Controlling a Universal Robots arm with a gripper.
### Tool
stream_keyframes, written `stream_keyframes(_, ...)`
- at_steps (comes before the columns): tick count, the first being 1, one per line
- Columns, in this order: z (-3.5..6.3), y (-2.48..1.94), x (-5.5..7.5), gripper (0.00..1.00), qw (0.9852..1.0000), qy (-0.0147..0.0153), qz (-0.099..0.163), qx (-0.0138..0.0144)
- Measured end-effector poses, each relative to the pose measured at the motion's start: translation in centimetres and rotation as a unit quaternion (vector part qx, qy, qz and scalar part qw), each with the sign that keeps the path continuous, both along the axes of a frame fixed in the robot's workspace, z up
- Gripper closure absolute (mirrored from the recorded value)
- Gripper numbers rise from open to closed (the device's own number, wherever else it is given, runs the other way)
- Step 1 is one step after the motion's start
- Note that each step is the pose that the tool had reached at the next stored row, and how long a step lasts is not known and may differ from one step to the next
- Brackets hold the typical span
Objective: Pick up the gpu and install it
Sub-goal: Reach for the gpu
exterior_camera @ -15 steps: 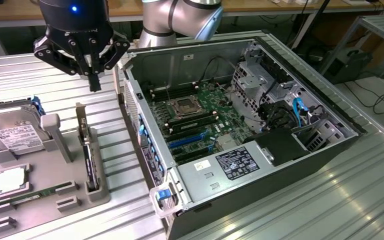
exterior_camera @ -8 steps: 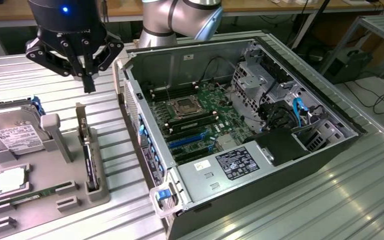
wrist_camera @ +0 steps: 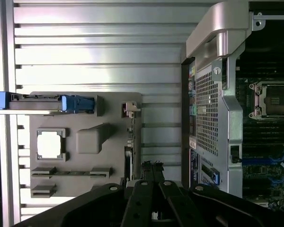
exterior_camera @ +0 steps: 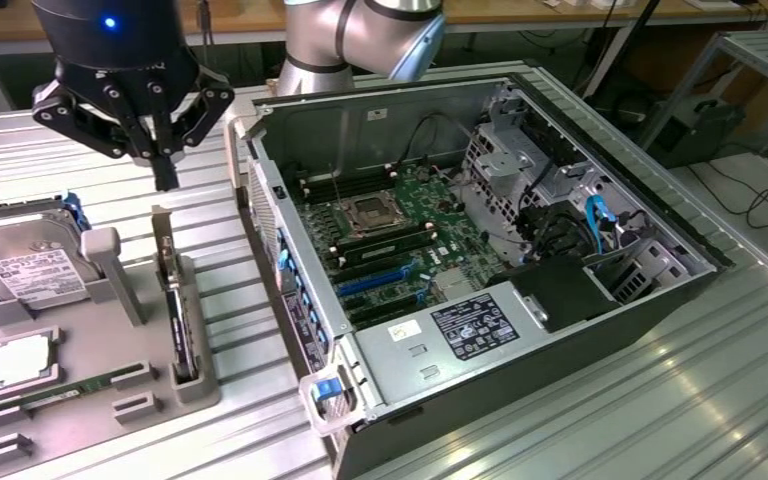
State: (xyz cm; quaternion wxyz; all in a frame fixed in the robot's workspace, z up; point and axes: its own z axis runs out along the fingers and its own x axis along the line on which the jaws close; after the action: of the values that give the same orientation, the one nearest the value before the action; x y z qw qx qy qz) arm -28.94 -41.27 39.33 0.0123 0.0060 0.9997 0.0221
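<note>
- Exterior view: we saw the pincer (exterior_camera: 165, 178) clenched on nothing, hovering above the gpu (exterior_camera: 175, 310). The card stood edge-on in a grey holder (exterior_camera: 131, 345) just below the tips, with its long axis running from them toward the camera.
- Wrist view: the gpu (wrist_camera: 128, 158) lay just beside the pincer (wrist_camera: 151, 166). Its fan face was hidden, and one end was cut off behind the pincer's links.
</note>
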Motion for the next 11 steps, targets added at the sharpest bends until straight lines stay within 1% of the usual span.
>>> stream_keyframes(11,0.00,-0.31,-1.4,0.89,1.0000,0.0000,0.003,0.0000)
